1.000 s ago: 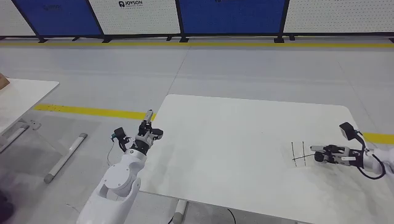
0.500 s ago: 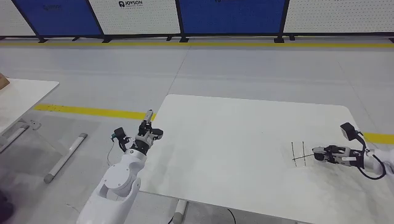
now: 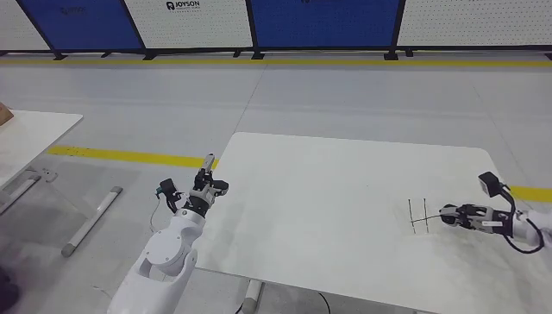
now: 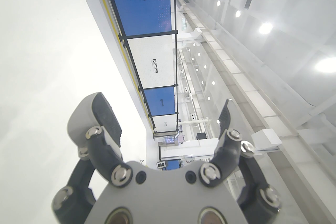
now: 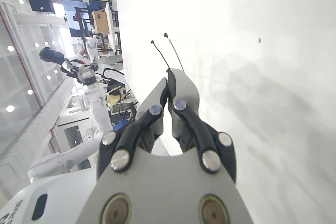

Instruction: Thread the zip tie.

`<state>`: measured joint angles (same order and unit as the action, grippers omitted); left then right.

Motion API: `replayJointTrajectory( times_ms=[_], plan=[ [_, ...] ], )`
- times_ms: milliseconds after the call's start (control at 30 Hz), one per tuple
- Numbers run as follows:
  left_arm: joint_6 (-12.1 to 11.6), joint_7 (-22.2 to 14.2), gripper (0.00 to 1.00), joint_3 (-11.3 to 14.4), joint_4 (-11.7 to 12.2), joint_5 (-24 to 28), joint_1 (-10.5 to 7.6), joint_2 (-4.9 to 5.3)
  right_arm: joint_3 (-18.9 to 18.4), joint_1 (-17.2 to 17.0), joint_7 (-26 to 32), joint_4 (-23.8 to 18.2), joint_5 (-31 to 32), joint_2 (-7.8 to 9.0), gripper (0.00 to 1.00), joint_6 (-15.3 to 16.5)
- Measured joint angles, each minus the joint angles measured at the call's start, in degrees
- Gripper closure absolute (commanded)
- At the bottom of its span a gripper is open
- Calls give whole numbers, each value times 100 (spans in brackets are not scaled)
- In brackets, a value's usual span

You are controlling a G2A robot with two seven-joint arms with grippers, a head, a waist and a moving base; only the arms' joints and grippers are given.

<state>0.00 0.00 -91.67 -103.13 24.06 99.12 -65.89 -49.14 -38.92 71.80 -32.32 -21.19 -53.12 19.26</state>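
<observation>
The tie (image 5: 159, 54), thin and black, is found pinched at one end between the jaws of the right gripper (image 5: 168, 71), which are pressed together on it. From the jaw tips it is seen to run straight ahead, with its small head at the far end. Whether that free end is touching the worktop (image 3: 345, 193) or is raised off it cannot be told.

A second dark strand (image 5: 176, 54) of like shape is noted just beside the tie, its near end hidden behind one finger. It cannot be determined whether this is another tie or a shadow.

In the top view the tie is located at the right-hand end of the worktop, near its right edge. The right gripper is held low over the surface there and is directed toward the robot's left.

The left gripper (image 4: 164, 104) is recorded at the worktop's left edge, well apart from the tie. Its jaws are spread wide, and it is pointed away from the robot along that edge.

Beyond the worktop a grey floor is observed, marked by a yellow line (image 3: 129, 156). The space is closed at the back by blue and white panels (image 3: 323, 8). A second table (image 3: 34, 133) is seen off to the left.
</observation>
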Motion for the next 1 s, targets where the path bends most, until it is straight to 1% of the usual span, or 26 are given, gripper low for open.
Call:
replayJointTrajectory(
  times_ms=[100, 200, 333, 400, 433, 800, 900, 1000],
  plan=[
    [0, 0, 0, 0, 0, 0, 0, 0, -169, -46, 75, -87, -160, 40, 100, 28],
    [0, 0, 0, 0, 0, 0, 0, 0, -485, -191, 174, -309, -464, 120, 100, 23],
    [0, 0, 0, 0, 0, 0, 0, 0, -1166, -583, 533, -734, -1134, 258, 100, 22],
    [0, 0, 0, 0, 0, 0, 0, 0, -1405, -739, 750, -819, -1394, 290, 100, 22],
    [0, 0, 0, 0, 0, 0, 0, 0, -1461, -771, 801, -831, -1445, 297, 100, 22],
    [0, 0, 0, 0, 0, 0, 0, 0, -1453, -799, 732, -869, -1434, 291, 100, 0],
    [0, 0, 0, 0, 0, 0, 0, 0, -1496, -993, 513, -1204, -1584, 275, 100, -48],
    [0, 0, 0, 0, 0, 0, 0, 0, -1622, -1225, 401, -1804, -2010, 250, 100, 24]
  ],
)
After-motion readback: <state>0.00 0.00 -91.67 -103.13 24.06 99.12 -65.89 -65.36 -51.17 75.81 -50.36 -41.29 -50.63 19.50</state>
